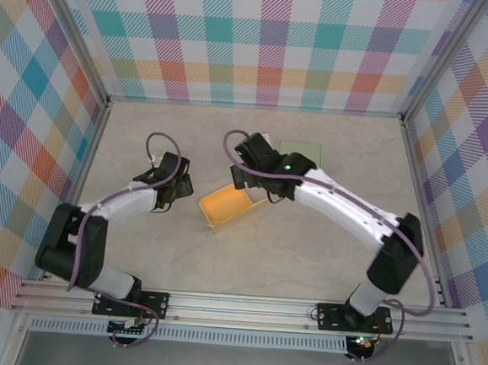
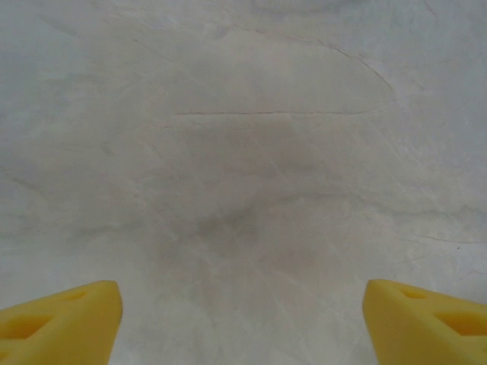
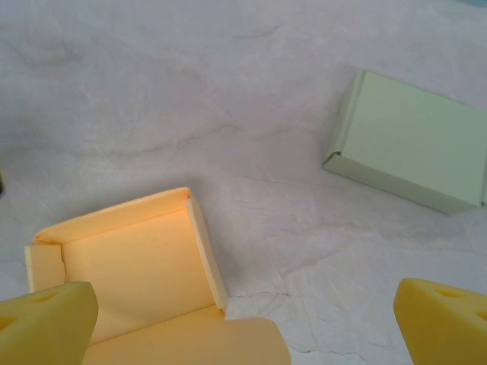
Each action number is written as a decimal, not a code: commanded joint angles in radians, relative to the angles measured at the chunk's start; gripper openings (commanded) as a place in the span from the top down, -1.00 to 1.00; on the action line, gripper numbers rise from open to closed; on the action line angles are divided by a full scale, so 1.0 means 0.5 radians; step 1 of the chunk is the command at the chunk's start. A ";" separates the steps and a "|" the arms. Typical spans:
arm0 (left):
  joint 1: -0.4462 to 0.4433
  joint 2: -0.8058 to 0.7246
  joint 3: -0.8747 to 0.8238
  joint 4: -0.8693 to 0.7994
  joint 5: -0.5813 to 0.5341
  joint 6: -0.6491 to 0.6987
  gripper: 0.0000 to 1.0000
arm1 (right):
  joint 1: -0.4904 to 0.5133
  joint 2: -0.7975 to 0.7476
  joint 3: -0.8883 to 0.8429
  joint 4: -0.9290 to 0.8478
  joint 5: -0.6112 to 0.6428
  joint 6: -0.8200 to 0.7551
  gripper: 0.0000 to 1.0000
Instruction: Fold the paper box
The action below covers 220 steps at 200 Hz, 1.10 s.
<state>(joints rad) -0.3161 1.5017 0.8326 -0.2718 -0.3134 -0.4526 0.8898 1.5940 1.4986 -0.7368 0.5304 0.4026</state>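
Two claws, both spread and empty. Your right claw (image 3: 243, 325) hovers high up near the orange paper box (image 3: 129, 262), and your left claw (image 2: 243, 323) is over bare worktop (image 2: 243, 152) left of it. The box lies open, so I'd pin a wall and ease the lid flap (image 3: 190, 346) over slowly.

Open orange-yellow paper box (image 1: 225, 208) at centre; closed pale green cardboard carton (image 3: 407, 141) to its far right; beige, faintly veined tabletop (image 1: 305, 263); pastel multicolour plaid walls (image 1: 264, 40).
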 commanded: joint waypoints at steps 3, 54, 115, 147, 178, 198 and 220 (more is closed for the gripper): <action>0.019 0.156 0.128 0.103 0.159 0.061 -0.52 | -0.049 -0.301 -0.320 0.102 0.145 0.323 -0.99; 0.012 0.304 0.128 0.133 0.292 0.025 -0.30 | -0.098 -0.769 -1.031 0.101 -0.023 0.833 -0.91; -0.067 0.197 -0.143 0.215 0.363 -0.076 -0.23 | -0.109 -0.432 -1.650 1.212 -0.874 1.108 -0.42; -0.188 0.157 -0.253 0.244 0.381 -0.141 -0.24 | -0.148 -0.150 -1.619 1.477 -0.973 1.103 -0.27; -0.341 0.008 -0.400 0.282 0.368 -0.256 -0.24 | -0.325 -0.004 -1.578 1.648 -1.077 1.039 -0.20; -0.475 -0.130 -0.498 0.300 0.321 -0.351 -0.25 | -0.424 0.093 -1.489 1.667 -1.128 0.950 -0.19; -0.640 -0.302 -0.589 0.324 0.228 -0.479 -0.27 | -0.542 0.235 -1.373 1.701 -1.246 0.870 -0.20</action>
<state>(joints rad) -0.5591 1.4303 0.5884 -0.0841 -0.1833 -0.5926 0.6830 1.5883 0.7498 -0.1272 -0.0631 0.9146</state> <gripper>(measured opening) 0.630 0.598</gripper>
